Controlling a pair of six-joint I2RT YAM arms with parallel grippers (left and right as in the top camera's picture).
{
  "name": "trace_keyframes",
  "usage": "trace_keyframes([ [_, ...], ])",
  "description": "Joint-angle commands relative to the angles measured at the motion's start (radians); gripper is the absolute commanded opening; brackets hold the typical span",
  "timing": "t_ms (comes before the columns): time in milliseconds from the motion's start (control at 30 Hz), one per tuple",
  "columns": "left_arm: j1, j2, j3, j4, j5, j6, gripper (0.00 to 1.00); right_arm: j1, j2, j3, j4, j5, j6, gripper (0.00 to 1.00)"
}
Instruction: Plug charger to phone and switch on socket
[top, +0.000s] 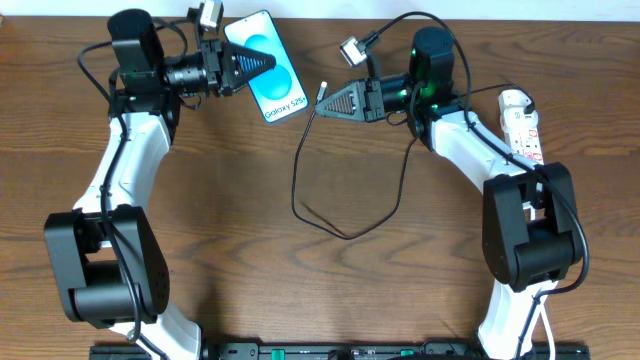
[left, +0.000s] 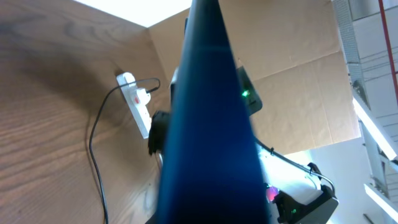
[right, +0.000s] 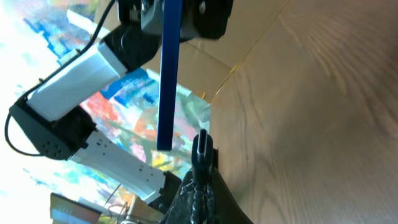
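Observation:
My left gripper is shut on the phone and holds it up off the table at the back, screen up, "Galaxy S25" text at its near end. The phone fills the left wrist view as a dark blue slab. My right gripper is shut on the charger's small silver plug, tip pointing at the phone's lower edge, a short gap away. The black cable loops over the table. The white socket strip lies at the right, also in the left wrist view.
A cardboard wall stands behind the table. The right arm's base and left arm's base stand at the front corners. The wooden table lies between them.

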Motion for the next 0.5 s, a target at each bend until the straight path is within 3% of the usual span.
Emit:
trace_keyframes([
  [0, 0.001, -0.020, -0.017, 0.009, 0.035, 0.021, 0.07, -0.021, 0.010, 0.008, 0.013, 0.027, 0.027, 0.01],
  [267, -0.011, -0.020, -0.018, 0.009, 0.035, 0.028, 0.07, -0.010, 0.010, 0.008, 0.180, 0.029, 0.132, 0.01],
  [467, -0.015, -0.020, -0.018, 0.009, 0.034, 0.029, 0.08, 0.016, 0.010, 0.008, 0.187, 0.032, 0.141, 0.01],
])
